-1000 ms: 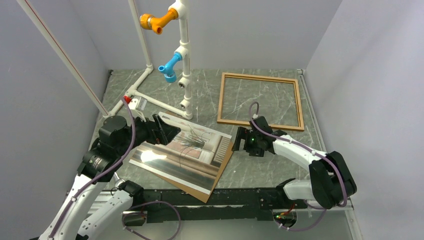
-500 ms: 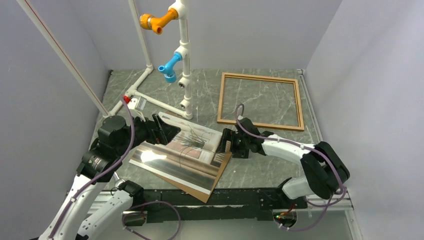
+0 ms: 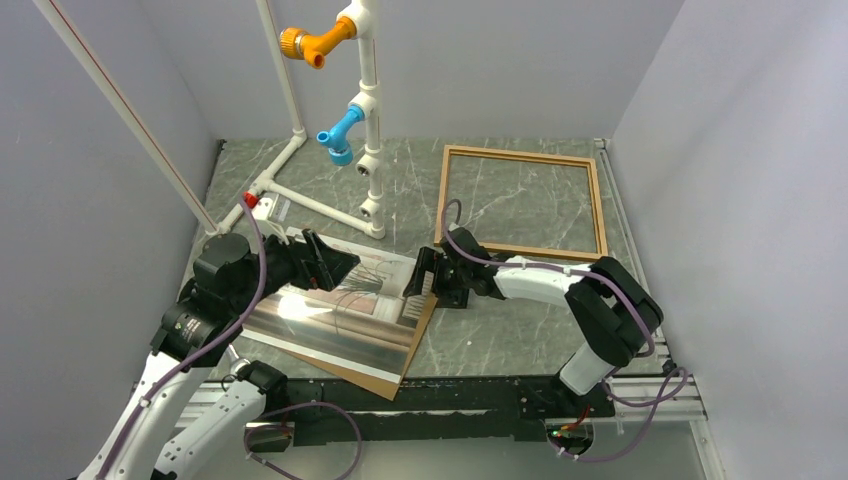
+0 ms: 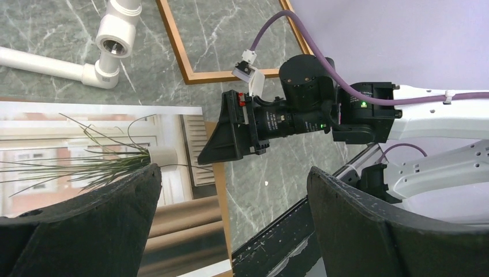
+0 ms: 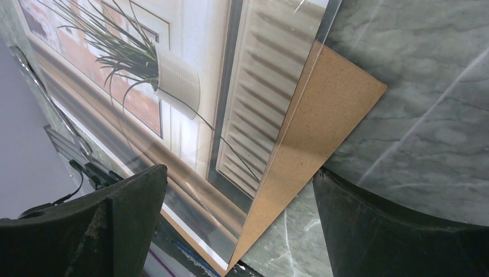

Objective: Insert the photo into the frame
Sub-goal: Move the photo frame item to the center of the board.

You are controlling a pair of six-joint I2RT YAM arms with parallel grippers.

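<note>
Grey-green marble desk, pale walls on three sides.

Top view: we see the frame flat at the far right of the desk, only marble showing through its opening. The photo is near-left, face up, on a brown hardboard sheet whose near corner and right edge stick out past it. It is close to the frame. White pipe stand with orange and blue fittings at far centre. Left arm bends in from the left, left jaws over the photo's far-left edge. Right arm stretches low and leftward across the desk, right jaws at the photo's right edge. We cannot tell contact from here.

Left wrist view: left jaws spread wide, gripping nothing. The photo is below them, potted plant showing. A strip of the hardboard sheet runs along its right edge. Right arm lies level, pointing toward this camera, its black tip just beside that edge. Frame corner and pipe stand base beyond.

Right wrist view: right jaws wide too, gripping nothing. Between them we see the photo, glossy, and a corner of the hardboard sheet poking out over bare desk.
</note>
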